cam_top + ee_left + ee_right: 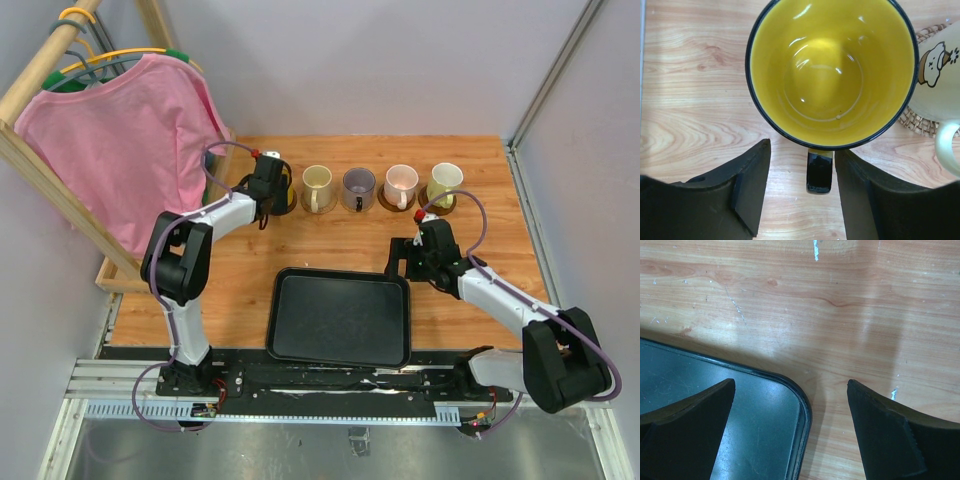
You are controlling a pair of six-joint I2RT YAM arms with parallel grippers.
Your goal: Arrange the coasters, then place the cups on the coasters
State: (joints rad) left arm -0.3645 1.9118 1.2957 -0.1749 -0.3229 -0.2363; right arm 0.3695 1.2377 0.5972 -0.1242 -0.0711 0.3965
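A: Task status?
B: Judged nearly done. Five cups are lined up in a row at the far side of the bench (350,245): yellow mug (832,70), cream cup (317,183), grey-purple cup (358,186), pink cup (401,183), yellow-green cup (445,180). The dark coasters (388,204) are seen under the right-hand two, and a woven coaster (920,122) under the cream one. The grey-purple one is on a coaster too. Under the yellow mug, it cannot be told for sure.
A: Left arm?
B: It is stretched fwd to the row's left end, wrist pointed down. There the left claw (802,150) is opened. The mug handle (819,172) is flanked by both jaws & touched by neither. Nothing is held.
A: Right arm?
B: It is bent low, approx mid-bench, well apart from the cups. The right claw (790,390) is spread wide & empty over a corner of the black tray (804,412).
A: What's left?
B: Prob. only a coaster check & the arms to be pulled back.
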